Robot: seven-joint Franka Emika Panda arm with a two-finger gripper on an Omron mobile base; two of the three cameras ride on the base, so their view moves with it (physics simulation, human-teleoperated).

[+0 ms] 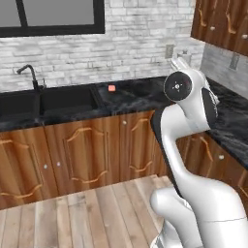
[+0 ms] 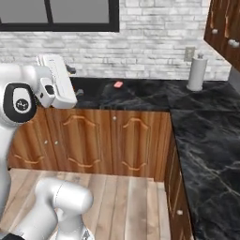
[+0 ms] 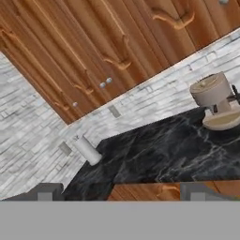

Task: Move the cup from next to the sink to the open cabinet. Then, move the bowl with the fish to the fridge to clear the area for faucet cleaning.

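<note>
A home kitchen is showing here: a black marble counter [image 1: 140, 99] is running along a white brick wall [image 1: 135, 38], with a black sink [image 1: 48, 101] and gooseneck faucet [image 1: 30, 75] sitting under a window [image 1: 53, 17]. Reddish wooden cabinets [image 2: 93, 140] are lining the walls, and a paper towel roll [image 2: 197, 72] is standing in the corner.

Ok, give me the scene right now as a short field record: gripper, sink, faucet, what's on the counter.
gripper: open, holding nothing, raised and looking at the wall cabinets and the corner counter
sink: black basin set in the counter, left of the arm
faucet: dark gooseneck behind the sink
small red item: on the counter, right of the sink
paper towel roll: upright in the corner by the wall
coffee machine: beige, on the counter
</note>
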